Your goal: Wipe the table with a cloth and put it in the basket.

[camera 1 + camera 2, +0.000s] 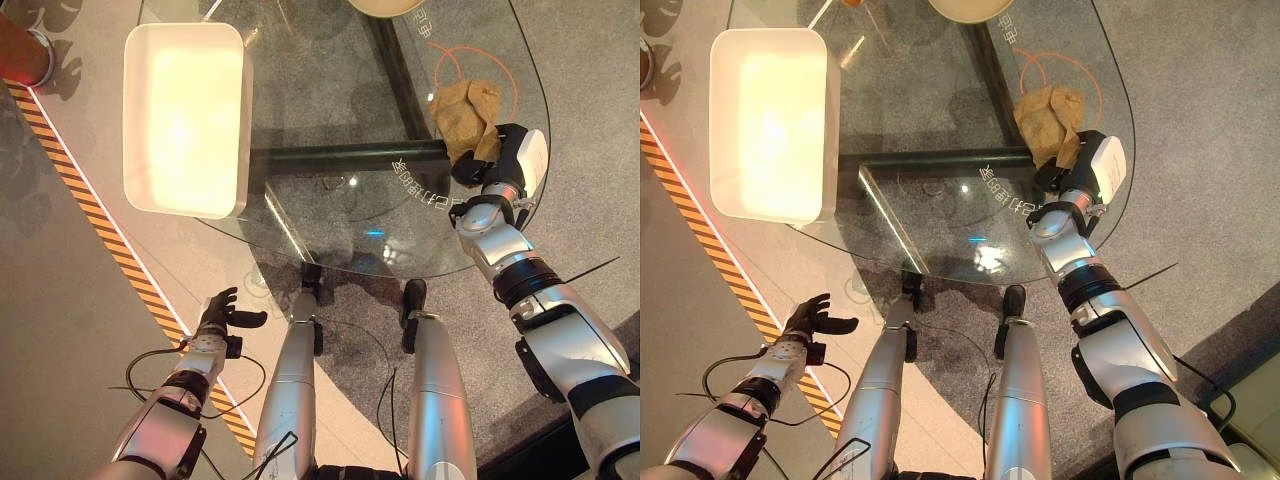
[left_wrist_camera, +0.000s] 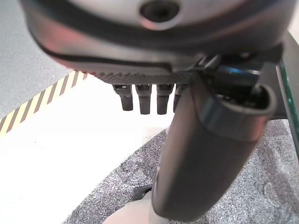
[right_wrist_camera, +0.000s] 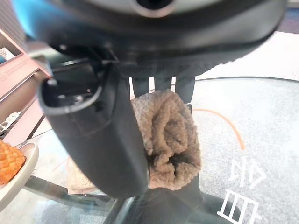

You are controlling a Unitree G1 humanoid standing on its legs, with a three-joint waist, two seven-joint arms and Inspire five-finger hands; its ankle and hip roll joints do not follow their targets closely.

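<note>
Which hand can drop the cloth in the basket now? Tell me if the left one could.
Probably not the left hand: it hangs open below the glass table, holding nothing. The right hand grips the cloth, across the table from the basket.

Head eyes downward; wrist cameras close

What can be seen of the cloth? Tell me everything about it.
The cloth is tan-brown with a looped, towel-like pile, crumpled rather than spread flat. It lies on the glass table near its right edge, beside an orange ring marked on the glass. The right hand grips its near end: in the right wrist view a bunched fold sits between thumb and fingers. The rest trails away from the hand on the glass. It is not in the white basket.
</note>
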